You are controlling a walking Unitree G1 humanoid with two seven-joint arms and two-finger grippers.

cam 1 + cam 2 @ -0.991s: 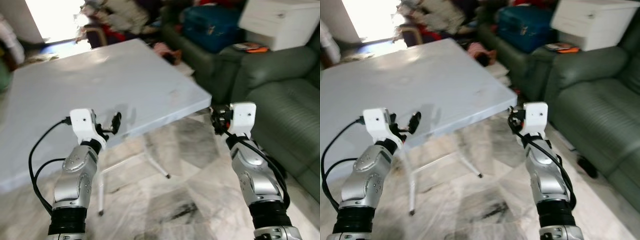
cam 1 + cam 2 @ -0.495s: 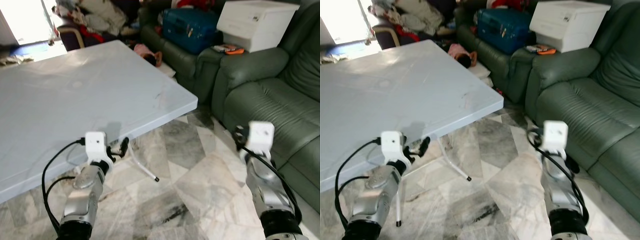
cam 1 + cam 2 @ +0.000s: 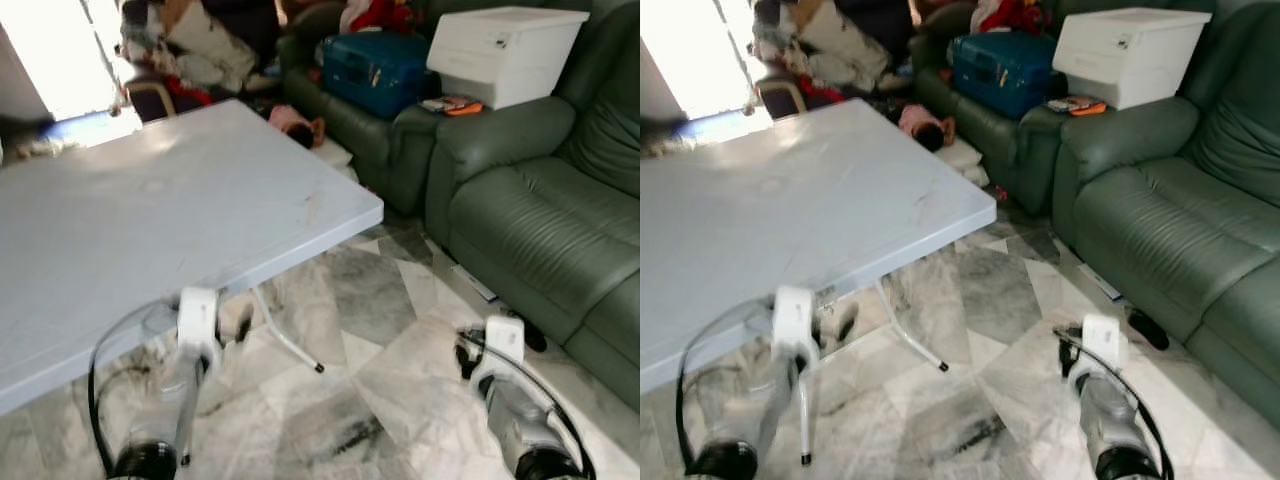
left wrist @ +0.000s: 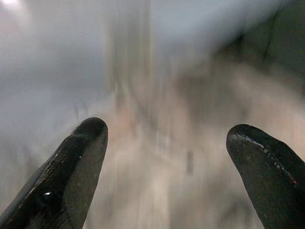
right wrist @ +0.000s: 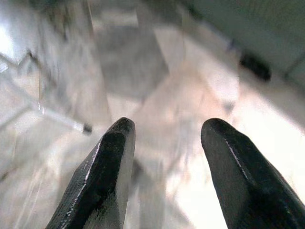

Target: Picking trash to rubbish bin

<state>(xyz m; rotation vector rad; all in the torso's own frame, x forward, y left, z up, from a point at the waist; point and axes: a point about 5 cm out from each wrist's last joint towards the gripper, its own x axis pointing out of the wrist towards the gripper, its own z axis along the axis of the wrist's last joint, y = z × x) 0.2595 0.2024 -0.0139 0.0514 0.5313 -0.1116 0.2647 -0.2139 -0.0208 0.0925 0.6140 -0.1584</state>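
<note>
Lower frame, both arms low over marble floor: left gripper & right gripper fingers spread, holding nothing. No trash/bin spotted; scan past worktop first.

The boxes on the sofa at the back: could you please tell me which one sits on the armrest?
The white box rests on the sofa's armrest; the blue case sits on the seat further back.

Marble floor, table, green sofa
</note>
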